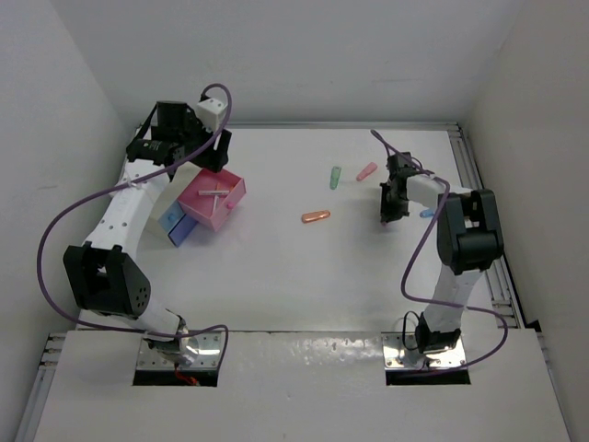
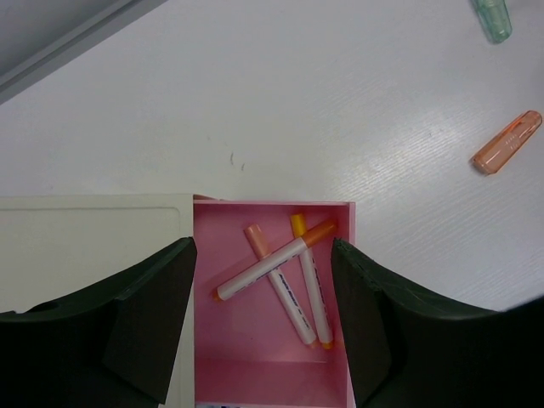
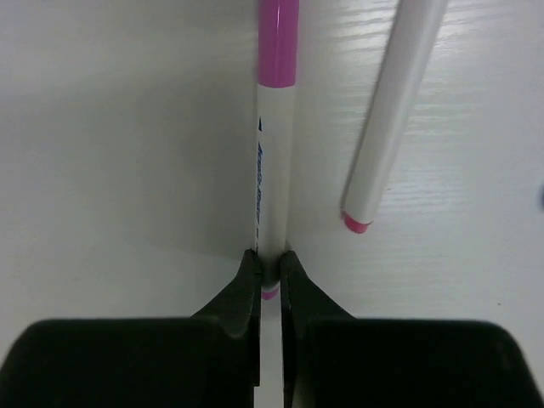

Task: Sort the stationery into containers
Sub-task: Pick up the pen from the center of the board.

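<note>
Right wrist: I've got my right gripper (image 3: 269, 270) pinched on a white magenta-capped plastic pen (image 3: 274, 153) on the table (image 3: 127, 127). My left gripper (image 2: 262, 272) hangs spread above the translucent pink rectangular box (image 2: 255, 374).

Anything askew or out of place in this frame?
The pink box sits at a slant, seemingly overlapping the blue box at its near-left corner. Inside it, three pens lie crossed rather than side by side. Nothing looks spilled or damaged.

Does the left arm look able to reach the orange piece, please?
Probably yes: the left hand hangs open and empty over the pink box, and only bare table lies between it and the orange piece.
</note>
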Controlling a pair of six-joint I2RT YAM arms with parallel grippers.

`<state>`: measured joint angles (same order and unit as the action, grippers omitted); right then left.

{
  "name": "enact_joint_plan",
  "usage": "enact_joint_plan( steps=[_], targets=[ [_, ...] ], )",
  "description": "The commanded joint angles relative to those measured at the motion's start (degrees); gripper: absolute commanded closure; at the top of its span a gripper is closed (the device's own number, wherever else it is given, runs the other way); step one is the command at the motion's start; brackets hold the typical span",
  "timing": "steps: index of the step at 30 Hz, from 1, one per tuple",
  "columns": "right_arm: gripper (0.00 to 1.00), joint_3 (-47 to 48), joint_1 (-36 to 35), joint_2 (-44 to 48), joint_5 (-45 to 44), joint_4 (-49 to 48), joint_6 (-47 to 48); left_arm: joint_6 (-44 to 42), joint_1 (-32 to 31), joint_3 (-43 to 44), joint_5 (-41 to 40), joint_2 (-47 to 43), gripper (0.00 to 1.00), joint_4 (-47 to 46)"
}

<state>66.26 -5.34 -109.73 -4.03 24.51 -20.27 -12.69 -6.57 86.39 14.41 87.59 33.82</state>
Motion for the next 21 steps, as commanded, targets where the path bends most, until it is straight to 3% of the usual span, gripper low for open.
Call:
enact_joint_plan(
  steps=[1, 4, 7, 8, 11, 12, 14, 21],
  targets=[
    [1.00, 0.3, -2.4, 2.4, 3.8, 2.1, 1.0, 2.1, 0.2, 1.2, 0.7, -3.6, 0.29, -2.3],
    [1.00, -1.4, -5.6, 9.5, 11.1, -0.5, 2.9, 7.5, 1.9, -0.4, 7.3, -4.9, 0.27, -4.5],
    [1.00, -4.4, -8.9, 18.6, 19.0, -7.0, 3.7, 12.1, 3.9, -4.6, 22.4, -6.4, 0.25, -10.9],
    [1.00, -5.1, -9.8, 20.5, 22.0, -8.6, 3.8, 18.3, 4.0, -6.6, 28.8, -8.1, 0.24, -13.8],
    [1.00, -4.2, -14.2, 27.0, 29.4, -14.3, 1.6, 31.4, 3.5, -16.7, 35.9, -12.3, 0.20, -29.6],
    [1.00, -4.1, -15.1, 27.9, 30.7, -15.9, 0.8, 34.2, 2.8, -20.6, 36.8, -13.2, 0.19, -36.8],
    [1.00, -3.6, -18.4, 30.0, 33.0, -19.8, -1.7, 39.1, 1.3, -22.7, 38.2, -14.5, 0.18, -41.2],
    [1.00, 2.7, -26.6, 28.4, 36.5, -23.6, -6.7, 45.1, -2.0, -23.2, 39.9, -14.2, 0.11, -45.7]
  ],
)
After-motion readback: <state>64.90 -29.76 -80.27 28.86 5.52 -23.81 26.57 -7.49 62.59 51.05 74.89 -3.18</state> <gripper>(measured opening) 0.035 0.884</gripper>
